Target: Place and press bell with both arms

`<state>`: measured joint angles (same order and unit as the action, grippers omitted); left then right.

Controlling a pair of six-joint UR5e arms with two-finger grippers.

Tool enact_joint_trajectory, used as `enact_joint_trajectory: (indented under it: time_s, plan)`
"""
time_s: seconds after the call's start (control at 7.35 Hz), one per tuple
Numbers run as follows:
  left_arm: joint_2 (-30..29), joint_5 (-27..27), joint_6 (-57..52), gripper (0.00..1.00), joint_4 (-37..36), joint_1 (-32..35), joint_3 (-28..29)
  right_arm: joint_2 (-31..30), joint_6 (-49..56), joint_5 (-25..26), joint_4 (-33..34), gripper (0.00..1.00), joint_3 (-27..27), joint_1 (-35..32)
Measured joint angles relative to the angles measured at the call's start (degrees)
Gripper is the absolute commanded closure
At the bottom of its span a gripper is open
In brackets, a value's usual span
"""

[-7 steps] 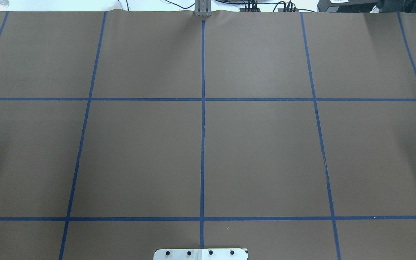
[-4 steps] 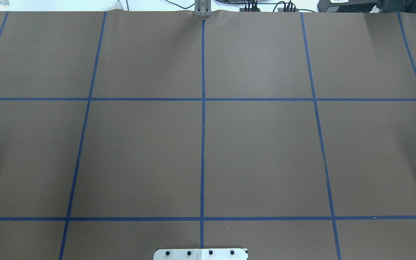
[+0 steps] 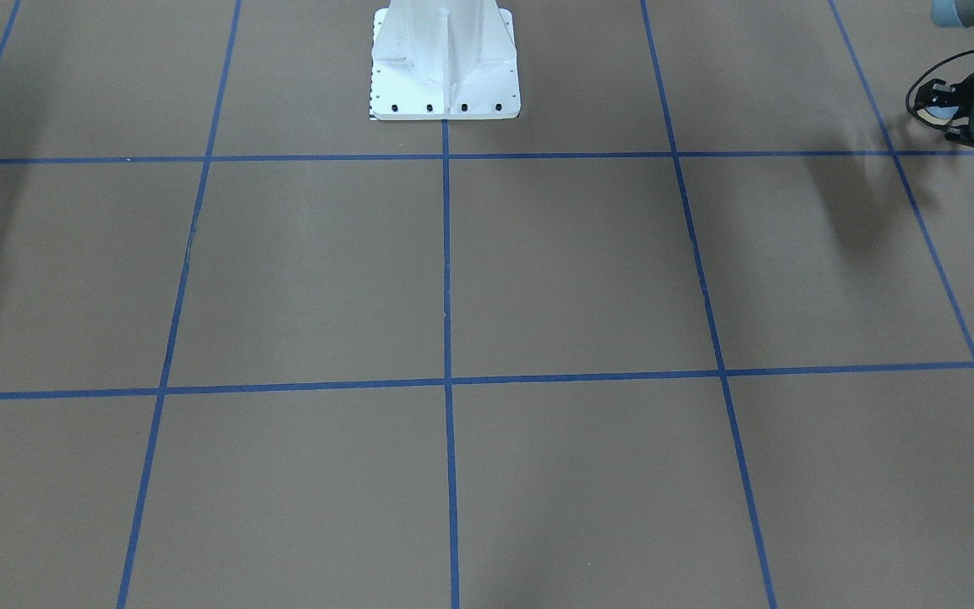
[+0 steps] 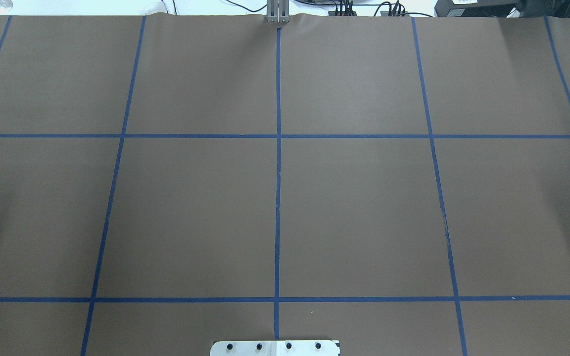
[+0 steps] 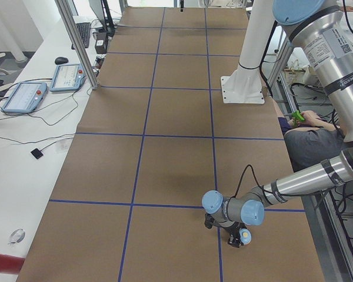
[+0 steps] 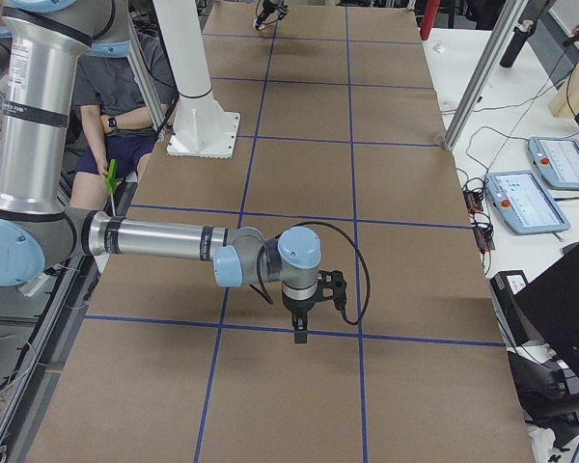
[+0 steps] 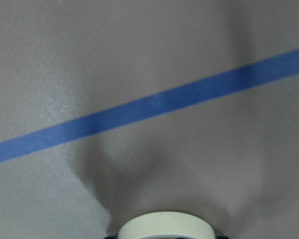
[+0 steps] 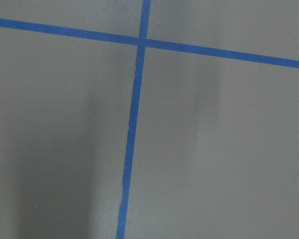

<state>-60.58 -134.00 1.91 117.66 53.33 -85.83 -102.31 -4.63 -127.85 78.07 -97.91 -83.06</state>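
Observation:
The bell (image 3: 943, 110) is a small light-blue dome in my left gripper (image 3: 956, 120), at the table's far left end beside a blue tape line. In the exterior left view the bell (image 5: 245, 236) hangs low over the brown paper in the gripper (image 5: 236, 234). In the left wrist view only its cream ring (image 7: 164, 227) shows at the bottom edge. My right gripper (image 6: 299, 330) points down over a tape line at the other end; its jaws show in no close view. Neither arm shows in the overhead view.
The white pedestal (image 3: 445, 76) stands at the robot's side of the brown taped table (image 4: 354, 207). A seated person (image 5: 309, 141) is beside the pedestal. Tablets (image 5: 65, 76) and metal posts (image 5: 76, 41) stand along the far side table.

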Motion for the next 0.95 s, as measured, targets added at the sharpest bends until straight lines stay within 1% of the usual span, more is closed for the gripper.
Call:
enact_joint_trajectory:
  time_s: [0.41,0.54,0.82,0.95]
  plan:
    - [0.78,-3.40,0.19,0.85,-0.55,0.35,-5.82,0.02,-0.02,-0.08,0.14,0.00,0.07,0.00]
    - [0.78,-4.60,0.30,0.85,-2.83,0.51,-9.15,0.01,-0.02,-0.10,0.22,0.00,0.15,0.00]
    - [-1.16,-5.29,0.36,0.85,-13.85,0.81,-17.89,-0.25,-0.03,-0.11,0.30,0.00,0.24,0.00]
    - [-4.15,-5.31,0.62,0.85,-20.01,0.89,-21.34,-0.42,-0.03,-0.10,0.23,0.00,0.28,0.00]
